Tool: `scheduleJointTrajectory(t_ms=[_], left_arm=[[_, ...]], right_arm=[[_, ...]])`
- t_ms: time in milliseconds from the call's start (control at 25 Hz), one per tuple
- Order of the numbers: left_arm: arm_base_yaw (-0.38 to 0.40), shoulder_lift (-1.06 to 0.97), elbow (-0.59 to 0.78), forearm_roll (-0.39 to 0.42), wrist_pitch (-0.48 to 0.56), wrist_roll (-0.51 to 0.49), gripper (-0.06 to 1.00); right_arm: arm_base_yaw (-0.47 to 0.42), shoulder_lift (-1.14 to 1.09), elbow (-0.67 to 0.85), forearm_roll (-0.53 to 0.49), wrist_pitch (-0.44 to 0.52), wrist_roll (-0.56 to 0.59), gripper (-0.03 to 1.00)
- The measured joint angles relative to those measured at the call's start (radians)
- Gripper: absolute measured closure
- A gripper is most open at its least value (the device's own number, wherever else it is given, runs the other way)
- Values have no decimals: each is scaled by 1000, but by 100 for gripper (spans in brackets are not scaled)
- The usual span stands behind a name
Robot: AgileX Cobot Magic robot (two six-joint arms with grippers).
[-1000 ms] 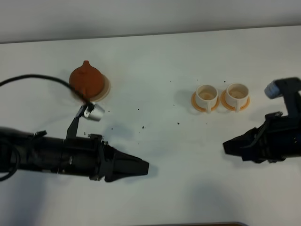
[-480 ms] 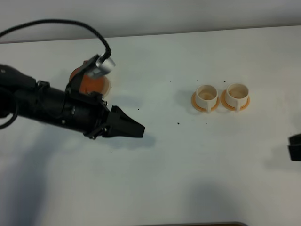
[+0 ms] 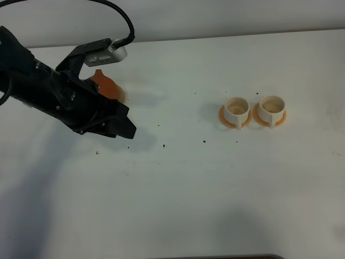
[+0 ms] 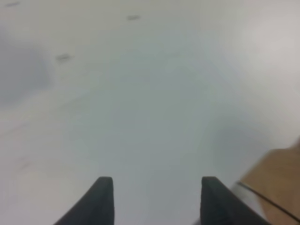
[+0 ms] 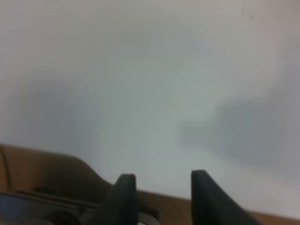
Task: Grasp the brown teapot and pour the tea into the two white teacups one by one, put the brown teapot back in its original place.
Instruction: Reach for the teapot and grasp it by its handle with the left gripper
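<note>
Brown teapot (image 3: 109, 87) sits upper left of the overhead view, half hidden behind my left arm (image 3: 48, 91), so I can't tell which way it points. Left gripper (image 3: 123, 129) is part open holding nothing, right gripper (image 5: 159, 180) parted too. Two white teacups (image 3: 237, 109) stand right of centre, close together.

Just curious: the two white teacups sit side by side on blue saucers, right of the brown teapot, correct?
No: the saucers are orange, not blue, per the exterior high view; the teacups do sit side by side, right of the brown teapot.
</note>
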Motion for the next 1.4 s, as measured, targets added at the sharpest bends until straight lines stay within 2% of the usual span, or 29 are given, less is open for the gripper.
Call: scheduleJointTrajectory(t_ms=[200, 360, 480, 720, 920, 1040, 1400], left_arm=[[0, -20, -24, 255, 18, -218, 52], [0, -29, -24, 420, 11, -341, 52], [0, -29, -24, 514, -42, -418, 52], [0, -29, -24, 625, -187, -526, 52], [0, -10, -24, 724, -207, -634, 52], [0, 26, -24, 761, -207, -678, 52], [0, 136, -24, 764, -272, -734, 52]], right_arm=[[0, -164, 62, -7, 9, 1, 70], [0, -288, 80, 0, -19, 4, 70], [0, -353, 83, -4, -21, 5, 70], [0, -405, 85, 14, -22, 7, 70], [-9, -420, 86, 23, -22, 8, 70], [-61, -457, 86, 42, -22, 8, 70], [-264, -562, 88, 63, -24, 8, 71]])
